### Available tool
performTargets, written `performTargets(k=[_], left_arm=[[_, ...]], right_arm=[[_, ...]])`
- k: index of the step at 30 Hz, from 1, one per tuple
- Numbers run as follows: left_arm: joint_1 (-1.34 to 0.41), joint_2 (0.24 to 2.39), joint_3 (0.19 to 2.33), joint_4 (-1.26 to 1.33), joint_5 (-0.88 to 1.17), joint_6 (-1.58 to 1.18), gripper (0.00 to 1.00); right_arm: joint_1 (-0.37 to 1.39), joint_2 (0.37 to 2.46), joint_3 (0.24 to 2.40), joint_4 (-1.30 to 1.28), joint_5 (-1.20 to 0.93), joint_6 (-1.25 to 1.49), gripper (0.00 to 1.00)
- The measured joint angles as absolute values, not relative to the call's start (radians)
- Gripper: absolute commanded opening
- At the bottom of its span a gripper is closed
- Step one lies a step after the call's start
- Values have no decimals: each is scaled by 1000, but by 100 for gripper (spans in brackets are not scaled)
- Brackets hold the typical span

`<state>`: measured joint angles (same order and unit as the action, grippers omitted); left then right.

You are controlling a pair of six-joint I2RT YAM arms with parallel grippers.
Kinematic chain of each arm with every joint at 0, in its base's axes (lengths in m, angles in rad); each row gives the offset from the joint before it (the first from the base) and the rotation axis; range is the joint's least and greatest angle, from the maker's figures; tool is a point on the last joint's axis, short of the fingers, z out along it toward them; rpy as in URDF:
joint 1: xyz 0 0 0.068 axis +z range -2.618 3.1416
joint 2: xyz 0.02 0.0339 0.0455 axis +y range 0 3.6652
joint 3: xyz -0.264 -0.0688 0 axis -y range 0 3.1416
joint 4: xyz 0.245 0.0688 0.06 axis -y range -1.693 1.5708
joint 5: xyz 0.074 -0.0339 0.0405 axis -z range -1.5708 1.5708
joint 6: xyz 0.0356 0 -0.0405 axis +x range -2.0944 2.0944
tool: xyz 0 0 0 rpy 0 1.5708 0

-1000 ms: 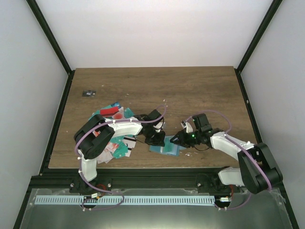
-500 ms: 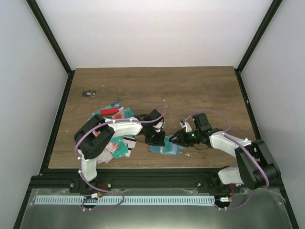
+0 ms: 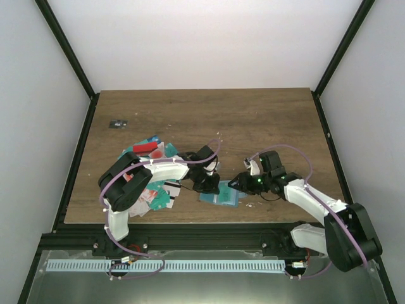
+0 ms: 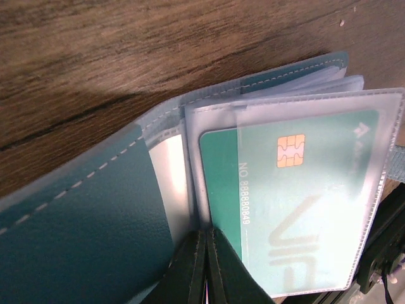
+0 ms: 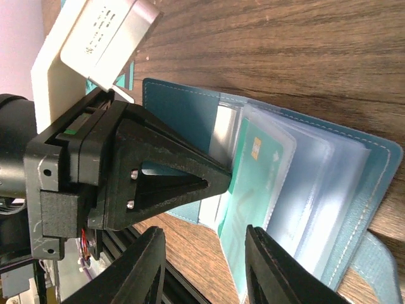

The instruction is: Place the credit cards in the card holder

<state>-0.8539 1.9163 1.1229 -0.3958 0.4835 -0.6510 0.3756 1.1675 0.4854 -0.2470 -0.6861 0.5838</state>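
The teal-blue card holder (image 3: 223, 194) lies open on the table, its clear sleeves fanned out (image 5: 342, 183). A teal credit card (image 4: 297, 190) with a gold chip sits most of the way inside a clear sleeve, its left edge sticking out. It also shows in the right wrist view (image 5: 252, 190). My left gripper (image 4: 207, 239) is shut, its tip touching that card's exposed edge by the holder's fold (image 4: 82, 240). My right gripper (image 5: 205, 269) is open and empty, above the holder's right part, facing the left gripper (image 5: 164, 180). The other credit cards (image 3: 149, 180) lie piled to the left.
A small dark object (image 3: 118, 123) lies at the table's far left. The table's front edge and the black frame rail (image 3: 202, 229) run just below the holder. Both arms meet close together over the holder.
The right arm has shifted slightly to the right, its gripper drawn back a little from the holder. The left gripper and the holder have stayed put.
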Motion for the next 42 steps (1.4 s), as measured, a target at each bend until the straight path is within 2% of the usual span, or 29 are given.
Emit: performTargets(k=[35,42], left_arm=[[-865,1914,1113,-370,491,-682,4],[-864,1857,1176,-448,447,-685,8]], right_arm=[[380,1301,475,-189,-741,569,38],[393,1331,480,-186,-761,565,38]])
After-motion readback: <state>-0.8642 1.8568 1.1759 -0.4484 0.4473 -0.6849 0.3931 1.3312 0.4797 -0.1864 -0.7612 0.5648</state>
